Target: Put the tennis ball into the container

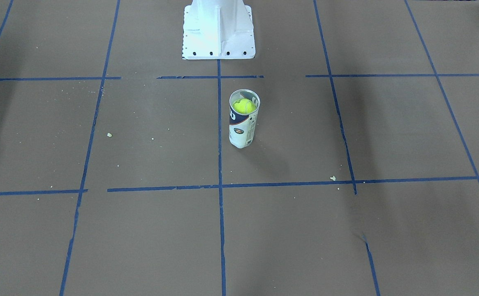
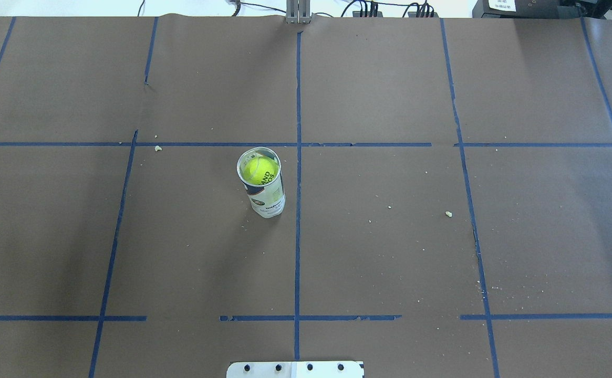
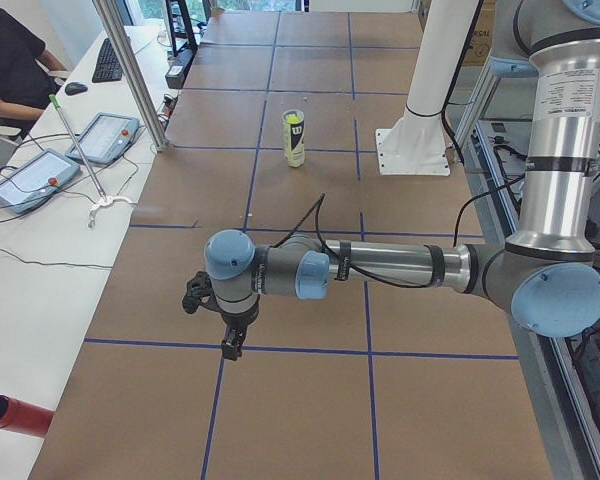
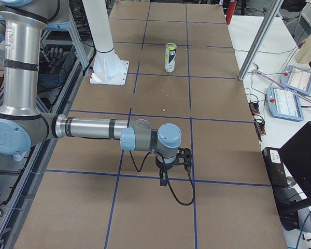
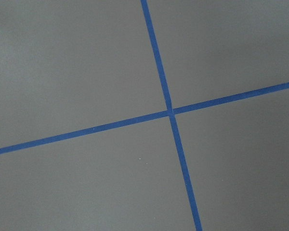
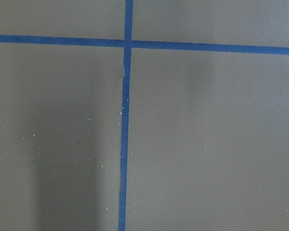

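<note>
Left gripper and right gripper: we cannot tell how open. Ball sits in tube; we reckon a stray arm sweep could topple it.

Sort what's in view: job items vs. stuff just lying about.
Job items:
tennis ball, already inside the container
container, upright

Lying about:
white pedestal
crumbs
blue tape grid
teach pendants
</note>
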`<action>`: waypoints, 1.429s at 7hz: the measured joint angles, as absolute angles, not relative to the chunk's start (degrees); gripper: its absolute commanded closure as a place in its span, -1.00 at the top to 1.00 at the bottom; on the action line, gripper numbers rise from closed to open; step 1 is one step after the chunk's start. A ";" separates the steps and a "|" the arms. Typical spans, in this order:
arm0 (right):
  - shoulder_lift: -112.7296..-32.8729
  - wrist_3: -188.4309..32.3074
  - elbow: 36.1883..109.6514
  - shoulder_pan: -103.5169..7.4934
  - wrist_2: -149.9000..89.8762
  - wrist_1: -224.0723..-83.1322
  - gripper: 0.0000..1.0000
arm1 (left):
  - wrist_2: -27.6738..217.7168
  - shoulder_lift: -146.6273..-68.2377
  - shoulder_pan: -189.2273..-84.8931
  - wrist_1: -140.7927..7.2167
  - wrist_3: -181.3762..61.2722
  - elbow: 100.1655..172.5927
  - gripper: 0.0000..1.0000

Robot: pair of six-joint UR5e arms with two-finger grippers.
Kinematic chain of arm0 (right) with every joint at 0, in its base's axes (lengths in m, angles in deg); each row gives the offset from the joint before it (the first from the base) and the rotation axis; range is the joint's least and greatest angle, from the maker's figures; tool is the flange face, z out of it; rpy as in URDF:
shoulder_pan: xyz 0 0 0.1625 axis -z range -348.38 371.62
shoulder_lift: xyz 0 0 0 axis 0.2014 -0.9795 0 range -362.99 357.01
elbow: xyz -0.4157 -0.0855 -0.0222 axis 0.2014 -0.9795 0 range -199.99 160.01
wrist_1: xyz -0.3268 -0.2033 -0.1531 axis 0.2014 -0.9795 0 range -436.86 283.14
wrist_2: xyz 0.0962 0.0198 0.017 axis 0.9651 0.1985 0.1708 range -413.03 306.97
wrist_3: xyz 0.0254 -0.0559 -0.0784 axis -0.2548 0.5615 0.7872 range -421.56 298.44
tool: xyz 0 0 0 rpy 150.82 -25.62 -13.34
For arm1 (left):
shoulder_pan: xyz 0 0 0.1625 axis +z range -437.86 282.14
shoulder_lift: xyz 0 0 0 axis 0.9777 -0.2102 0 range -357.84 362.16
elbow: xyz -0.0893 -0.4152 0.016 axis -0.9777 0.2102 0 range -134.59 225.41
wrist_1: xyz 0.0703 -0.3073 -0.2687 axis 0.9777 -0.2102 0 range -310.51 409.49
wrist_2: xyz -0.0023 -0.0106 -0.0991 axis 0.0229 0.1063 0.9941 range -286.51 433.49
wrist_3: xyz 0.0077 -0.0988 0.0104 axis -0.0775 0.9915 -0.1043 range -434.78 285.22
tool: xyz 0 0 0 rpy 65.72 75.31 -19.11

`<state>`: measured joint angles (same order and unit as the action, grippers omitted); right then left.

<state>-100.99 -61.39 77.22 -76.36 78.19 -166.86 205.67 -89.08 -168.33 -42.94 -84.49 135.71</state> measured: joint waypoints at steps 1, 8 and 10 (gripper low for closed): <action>-100.99 -61.39 77.22 -76.36 78.19 -166.86 1.00 | 205.71 -88.96 -168.43 -42.97 -84.39 135.23 1.00; -100.99 -61.38 77.22 -76.36 78.19 -166.86 1.00 | 205.67 -87.03 -168.57 -42.44 -84.09 135.55 1.00; -100.99 -61.39 77.22 -76.36 78.19 -166.86 1.00 | 205.73 -86.97 -168.57 -42.44 -84.10 135.58 1.00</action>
<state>-100.99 -61.39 77.22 -76.36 78.19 -166.86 205.73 -86.97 -168.57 -42.44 -84.10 135.58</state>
